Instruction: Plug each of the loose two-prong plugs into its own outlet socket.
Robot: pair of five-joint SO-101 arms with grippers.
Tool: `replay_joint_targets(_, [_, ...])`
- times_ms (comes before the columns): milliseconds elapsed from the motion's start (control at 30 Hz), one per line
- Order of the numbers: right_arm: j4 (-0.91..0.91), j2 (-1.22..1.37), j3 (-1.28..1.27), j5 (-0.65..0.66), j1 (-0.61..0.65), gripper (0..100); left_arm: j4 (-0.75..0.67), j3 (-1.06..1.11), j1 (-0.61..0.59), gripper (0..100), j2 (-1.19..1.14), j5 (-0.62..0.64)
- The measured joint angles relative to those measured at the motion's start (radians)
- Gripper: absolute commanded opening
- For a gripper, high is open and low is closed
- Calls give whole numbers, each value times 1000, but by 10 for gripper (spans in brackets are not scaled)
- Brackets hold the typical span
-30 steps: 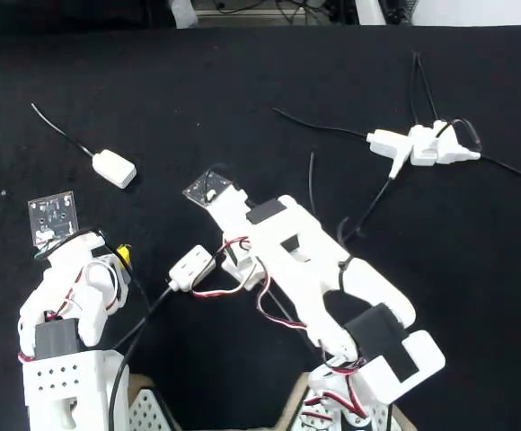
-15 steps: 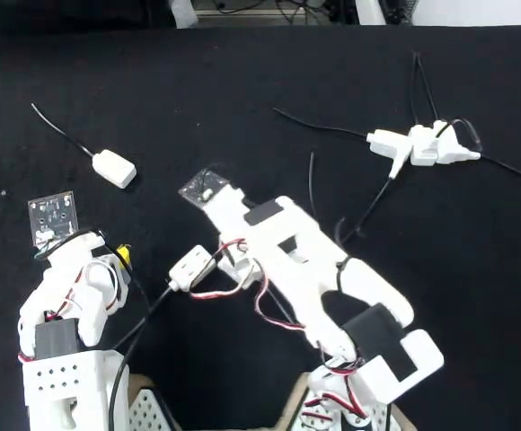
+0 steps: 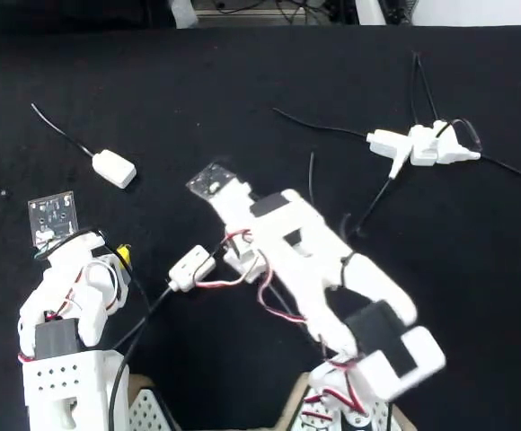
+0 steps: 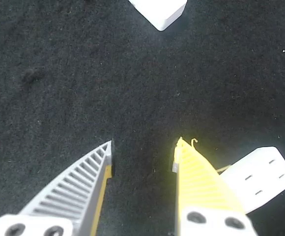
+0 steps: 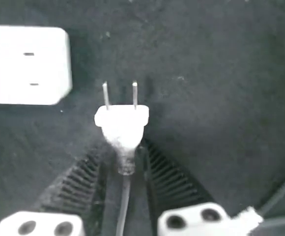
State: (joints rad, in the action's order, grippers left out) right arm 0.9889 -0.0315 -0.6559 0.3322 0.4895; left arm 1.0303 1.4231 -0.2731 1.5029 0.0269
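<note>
My right gripper (image 5: 124,146) is shut on a white two-prong plug (image 5: 121,120), gripping it at the cable end with the prongs pointing away from the wrist. A white outlet block (image 5: 27,65) lies on the black mat just off to one side of the prongs, not touching them. In the high view this block (image 3: 191,267) lies beside the right arm (image 3: 283,242) at the table's middle. My left gripper (image 4: 142,150) is open over bare mat, with the same outlet block (image 4: 260,176) close by its yellow finger (image 4: 194,177). In the high view the left gripper (image 3: 121,259) is at the lower left.
A small white block on a thin cable (image 3: 114,168) lies at the far left. A cluster of white plugs and an outlet (image 3: 425,145) with black cables sits at the far right. A black cable (image 3: 139,314) runs from the middle outlet block toward the front edge.
The right arm's wrist swung slightly left, then back and a little farther from the front edge, carrying the plug. The left arm and the outlet block stayed put.
</note>
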Motion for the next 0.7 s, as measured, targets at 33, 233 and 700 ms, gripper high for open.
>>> replay_joint_targets(33, [2, -38, -2, 11, -6, 10, 0, 0, 0, 206, 0, 0])
replay_joint_targets(233, [-58, -258, -58, 57, -3, 10, -84, -54, 2, 206, -2, 0])
replay_joint_targets(700, [-525, -480, -404, 21, 160, 10, -184, -147, 298, 206, 0, 218])
